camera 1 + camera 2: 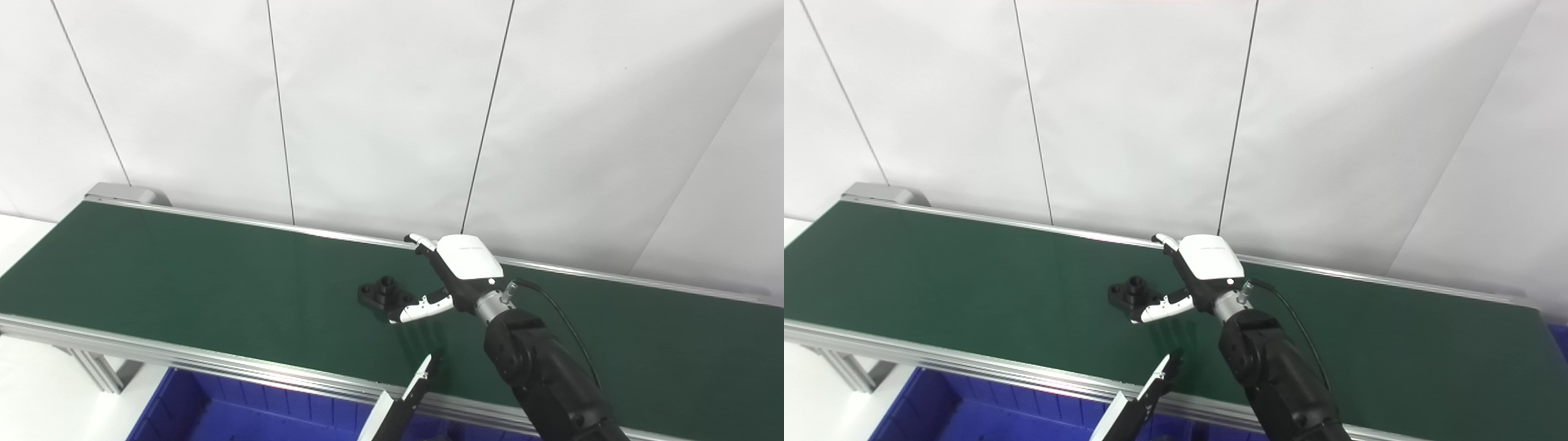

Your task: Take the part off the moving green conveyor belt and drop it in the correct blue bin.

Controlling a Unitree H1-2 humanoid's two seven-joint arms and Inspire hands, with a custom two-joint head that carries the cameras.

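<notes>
A small black part [381, 293] with a raised round boss lies on the green conveyor belt [184, 269], about mid-belt. My right hand [456, 269] hovers just to its right, open, palm toward the part. Its thumb [422, 308] reaches low beside the part's near right corner, and its fingers [424, 243] point toward the far rail; the part is not enclosed. My left hand [409, 392] comes up edge-on at the bottom, over the belt's near rail, with straight fingers and nothing in it.
A blue bin [184, 410] with ribbed walls sits below the belt's near rail [184, 355] at the bottom left. A second blue corner [1559, 334] shows at the right edge. White wall panels stand behind the far rail [275, 223].
</notes>
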